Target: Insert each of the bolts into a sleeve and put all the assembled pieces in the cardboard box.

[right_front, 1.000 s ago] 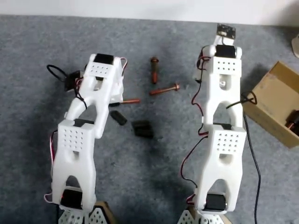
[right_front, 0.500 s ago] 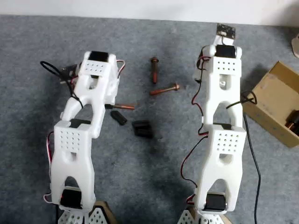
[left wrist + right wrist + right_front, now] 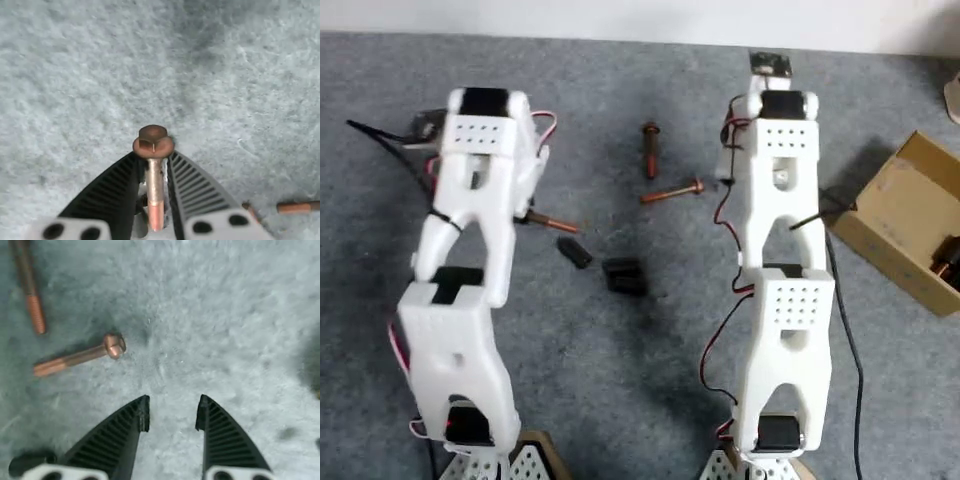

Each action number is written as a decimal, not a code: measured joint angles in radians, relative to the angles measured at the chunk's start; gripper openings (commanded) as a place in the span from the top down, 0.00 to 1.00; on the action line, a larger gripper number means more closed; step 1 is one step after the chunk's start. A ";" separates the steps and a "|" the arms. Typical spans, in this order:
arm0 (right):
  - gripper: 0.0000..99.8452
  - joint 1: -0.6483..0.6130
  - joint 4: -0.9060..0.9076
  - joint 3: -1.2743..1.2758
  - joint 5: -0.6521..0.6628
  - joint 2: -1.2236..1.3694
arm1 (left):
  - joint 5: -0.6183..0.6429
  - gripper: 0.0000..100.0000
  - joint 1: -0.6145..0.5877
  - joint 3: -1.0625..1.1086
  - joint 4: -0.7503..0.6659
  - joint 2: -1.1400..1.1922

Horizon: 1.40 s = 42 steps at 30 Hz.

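My left gripper (image 3: 152, 159) is shut on a copper bolt (image 3: 154, 145), whose hex head sticks out past the fingertips. From above, that bolt's shank (image 3: 553, 224) pokes out from under the left arm. Two more bolts lie on the carpet between the arms, one (image 3: 650, 150) farther back and one (image 3: 672, 191) nearer the right arm. Three black sleeves (image 3: 573, 251) (image 3: 625, 275) lie just in front of the held bolt. My right gripper (image 3: 172, 420) is open over bare carpet, close to the head of the nearer bolt (image 3: 77, 357). The cardboard box (image 3: 905, 215) sits at the right.
Grey carpet covers the table. A dark piece (image 3: 948, 255) lies inside the box. A black cable (image 3: 850, 300) runs along the right arm toward the box. Free carpet lies between the arms in front of the sleeves.
The left arm has swung left and away with the bolt in its gripper, drawing the shank clear of the sleeves. The right arm has shifted slightly left.
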 measured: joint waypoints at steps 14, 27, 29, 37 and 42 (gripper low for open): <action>0.85 -0.058 0.015 0.267 0.249 -0.301 | -0.160 0.99 -0.152 0.321 0.002 -0.396; 0.85 -0.195 0.015 0.494 0.503 -0.393 | -0.371 0.99 -0.371 0.442 0.002 -0.471; 0.85 -0.227 0.015 0.551 0.528 -0.414 | -0.402 0.99 -0.413 0.453 0.002 -0.471; 0.85 -0.379 0.015 0.764 0.545 -0.540 | -0.542 0.99 -0.594 0.480 0.002 -0.471; 0.85 -0.480 -0.015 0.908 0.548 -0.631 | -0.644 0.99 -0.710 0.494 0.002 -0.471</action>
